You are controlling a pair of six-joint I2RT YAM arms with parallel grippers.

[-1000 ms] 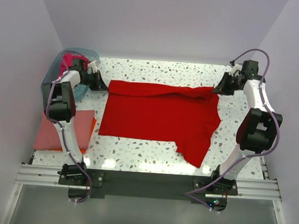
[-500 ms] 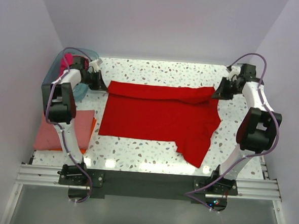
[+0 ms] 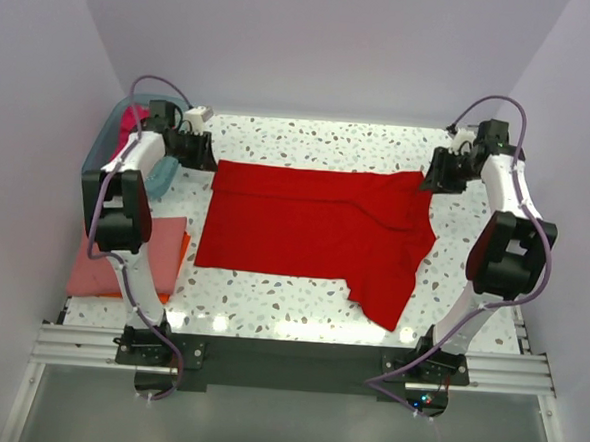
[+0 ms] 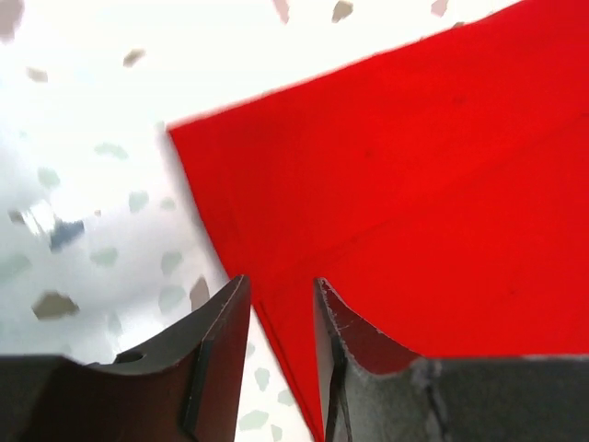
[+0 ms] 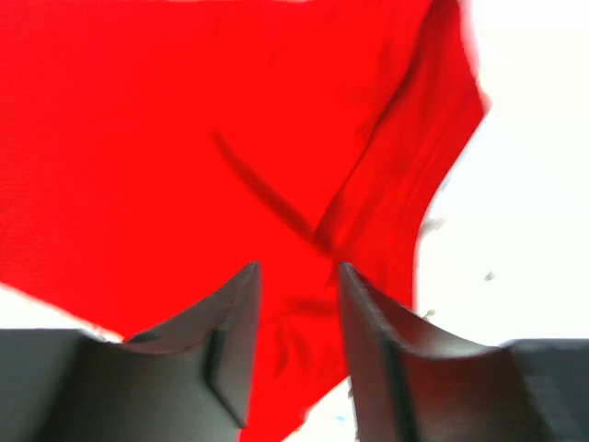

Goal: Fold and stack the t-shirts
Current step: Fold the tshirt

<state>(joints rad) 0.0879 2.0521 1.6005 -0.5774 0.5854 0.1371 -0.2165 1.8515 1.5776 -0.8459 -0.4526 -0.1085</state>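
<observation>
Lying flat on table (image 3: 270, 302), red t-shirt (image 3: 305, 227); left gripper (image 3: 207, 160) at 10 o'clock corner, right gripper (image 3: 430, 179) at 2 o'clock, both parted.

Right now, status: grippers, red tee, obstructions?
Left gripper and right gripper open, at far corners. Red tee spread out, unheld. Tub at left, apart.

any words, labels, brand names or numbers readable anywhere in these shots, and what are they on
No text can be read in any view.
The red t-shirt is plain, with no print or tag showing.
The folded salmon-pink t-shirt and the teal tub show no lettering.
The right arm's base carries only small lit dots, not characters.
</observation>
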